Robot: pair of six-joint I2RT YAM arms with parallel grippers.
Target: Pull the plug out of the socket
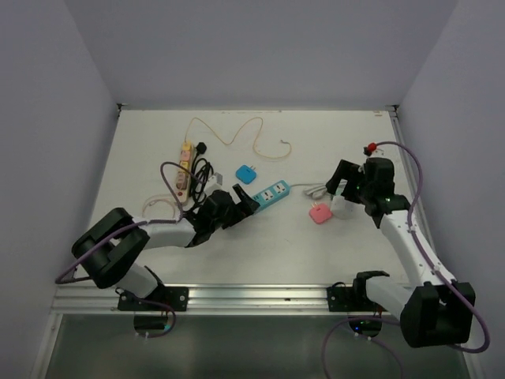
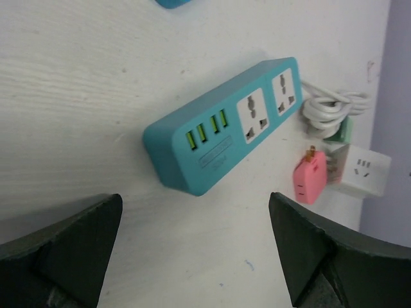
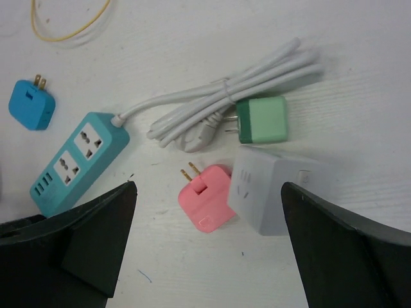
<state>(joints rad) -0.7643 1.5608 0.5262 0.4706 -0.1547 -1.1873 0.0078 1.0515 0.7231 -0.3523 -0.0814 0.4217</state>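
Observation:
A teal power strip (image 1: 271, 193) lies mid-table with its sockets empty; it also shows in the left wrist view (image 2: 218, 128) and the right wrist view (image 3: 74, 160). My left gripper (image 1: 251, 201) is open just short of its near end (image 2: 196, 205). A pink plug (image 3: 207, 200) lies loose, touching a white cube socket (image 3: 273, 189). A green plug (image 3: 262, 120) lies behind the cube, prongs bare. My right gripper (image 1: 347, 189) is open above the pink plug and the cube (image 3: 209, 192).
A blue plug (image 1: 246, 174) lies behind the teal strip. A beige power strip (image 1: 185, 170) with black cables and a black plug (image 1: 202, 147) sits at the back left beside a yellow cord (image 1: 245, 130). The strip's coiled white cord (image 3: 231, 96) lies near the green plug.

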